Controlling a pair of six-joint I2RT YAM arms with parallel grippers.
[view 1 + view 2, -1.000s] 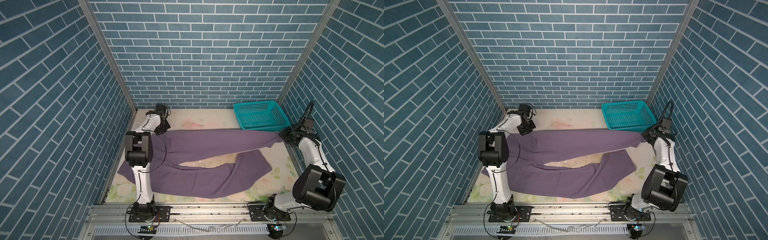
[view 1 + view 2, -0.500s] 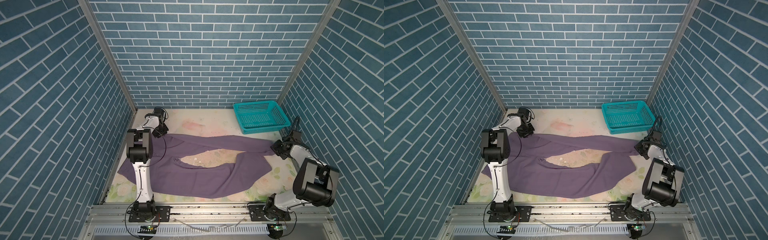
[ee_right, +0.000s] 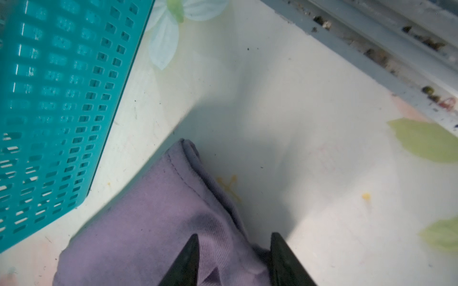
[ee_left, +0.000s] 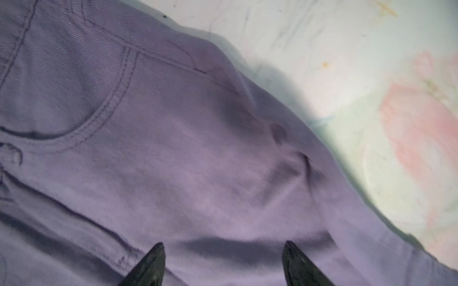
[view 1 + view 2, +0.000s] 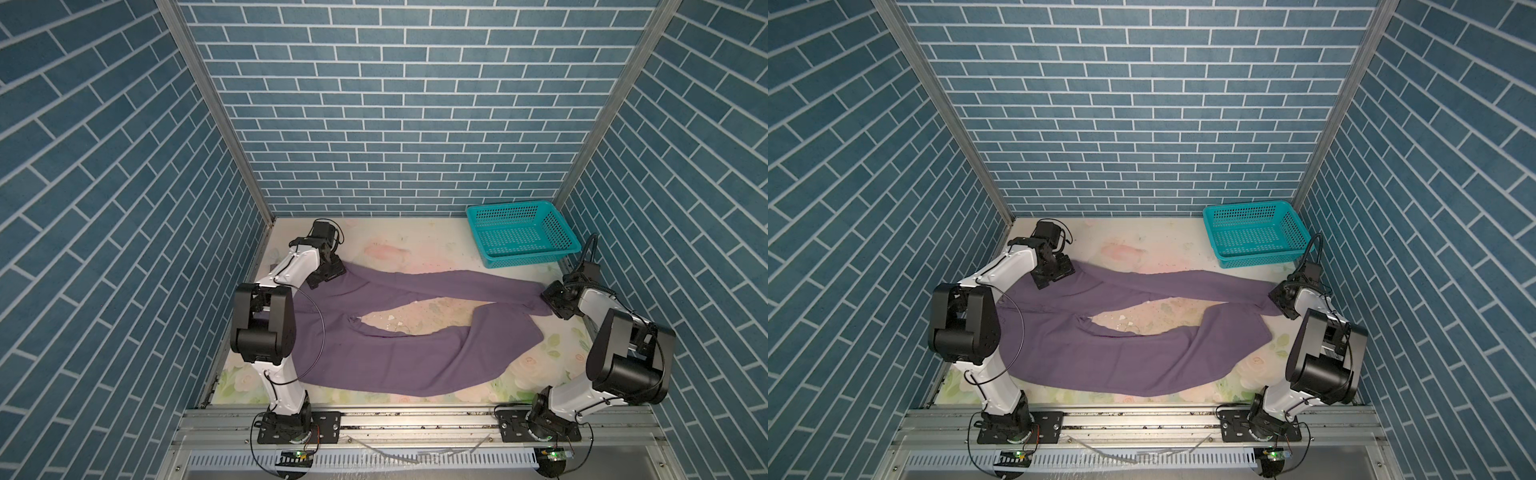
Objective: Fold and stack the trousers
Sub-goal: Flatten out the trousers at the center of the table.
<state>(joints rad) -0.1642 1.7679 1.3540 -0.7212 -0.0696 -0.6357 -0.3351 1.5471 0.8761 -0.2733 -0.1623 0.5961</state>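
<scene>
The muted-purple trousers [image 5: 395,357] [image 5: 1121,357] lie flat on the floral table, waist at the left and both legs running right with a gap between them. My left gripper [image 5: 328,276] [image 5: 1059,274] sits low over the waist's far corner. In the left wrist view it [image 4: 223,247] is open, above cloth [image 4: 173,161] near a pocket seam. My right gripper [image 5: 550,301] [image 5: 1277,303] is at the far leg's cuff. The right wrist view shows it [image 3: 234,240] open, a loose fold of the cuff [image 3: 161,210] lying between the jaws.
An empty teal perforated basket [image 5: 528,259] [image 5: 1258,257] [image 3: 49,99] stands at the back right, just beyond the cuff. Blue brick-pattern walls close in on three sides. A metal rail [image 5: 415,419] runs along the front edge, carrying both arm bases.
Both grippers have opened. The far leg, stretched taut between them a second ago, has come down onto the table, and both arms have lowered with it.
</scene>
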